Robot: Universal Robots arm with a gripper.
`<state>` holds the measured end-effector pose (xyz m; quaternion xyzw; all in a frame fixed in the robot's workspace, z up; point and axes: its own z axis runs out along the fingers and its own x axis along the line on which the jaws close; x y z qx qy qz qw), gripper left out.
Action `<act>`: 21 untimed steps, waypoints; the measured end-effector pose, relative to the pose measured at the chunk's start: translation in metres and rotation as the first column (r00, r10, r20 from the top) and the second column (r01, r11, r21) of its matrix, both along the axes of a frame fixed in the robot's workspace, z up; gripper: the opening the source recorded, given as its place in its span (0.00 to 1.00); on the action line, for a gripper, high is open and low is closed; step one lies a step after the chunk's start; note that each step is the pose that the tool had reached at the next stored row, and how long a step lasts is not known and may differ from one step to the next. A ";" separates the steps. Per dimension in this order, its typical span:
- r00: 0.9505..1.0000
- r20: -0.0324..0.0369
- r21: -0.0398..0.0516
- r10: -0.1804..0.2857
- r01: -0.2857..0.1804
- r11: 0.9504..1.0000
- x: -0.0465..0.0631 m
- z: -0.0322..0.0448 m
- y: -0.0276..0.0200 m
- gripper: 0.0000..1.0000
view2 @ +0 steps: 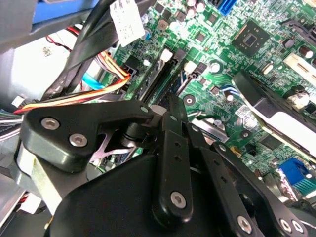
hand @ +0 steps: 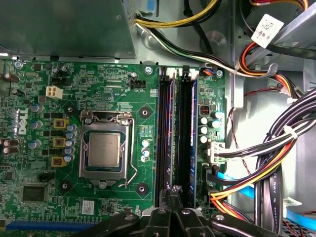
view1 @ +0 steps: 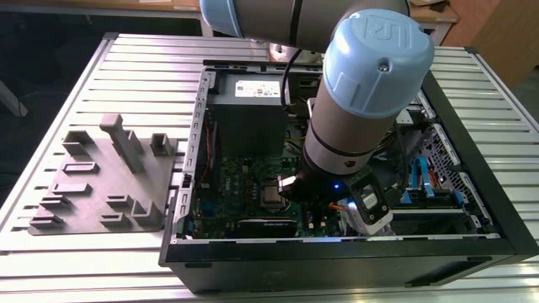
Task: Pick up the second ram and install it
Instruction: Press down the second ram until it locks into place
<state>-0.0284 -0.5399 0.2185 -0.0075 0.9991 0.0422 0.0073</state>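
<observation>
Nearest in the exterior view, the computer case (view1: 337, 259) lies open on the slatted table (view1: 151, 63), its near wall a dark edge just below the arm (view1: 362, 95). The arm reaches down into the case, and the gripper (view1: 310, 192) sits low over the motherboard (view1: 244, 183), close to that near wall, with little room there.

In both wrist views the gripper (hand: 175, 190) has its fingers (view2: 173, 128) drawn tight together, tips meeting just above the near end of the memory slots (hand: 185, 138). I cannot tell whether anything thin is pinched between them. The second ram (hand: 169, 128) looks to be the long dark strip with reddish glints, lying along the slot under the fingertips, though stick and slot are hard to separate.

Beside the slots, bundled cables (hand: 276, 158) crowd one side; the processor socket (hand: 103, 150) on the other side leaves flatter, freer board. Farther back stands the power supply (view1: 248, 126). Well apart, at the exterior view's left, the grey fixture block (view1: 101, 183) rests on the table
</observation>
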 end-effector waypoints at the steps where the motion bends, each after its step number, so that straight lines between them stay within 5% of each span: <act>1: 1.000 0.000 0.000 0.000 0.000 1.000 0.000 0.0000 0.0000 0.07; 14: 1.000 0.000 0.001 0.000 0.000 1.000 0.000 0.0001 0.0002 0.07; 21: 1.000 0.000 0.000 0.000 0.000 1.000 0.000 0.0187 0.0000 0.07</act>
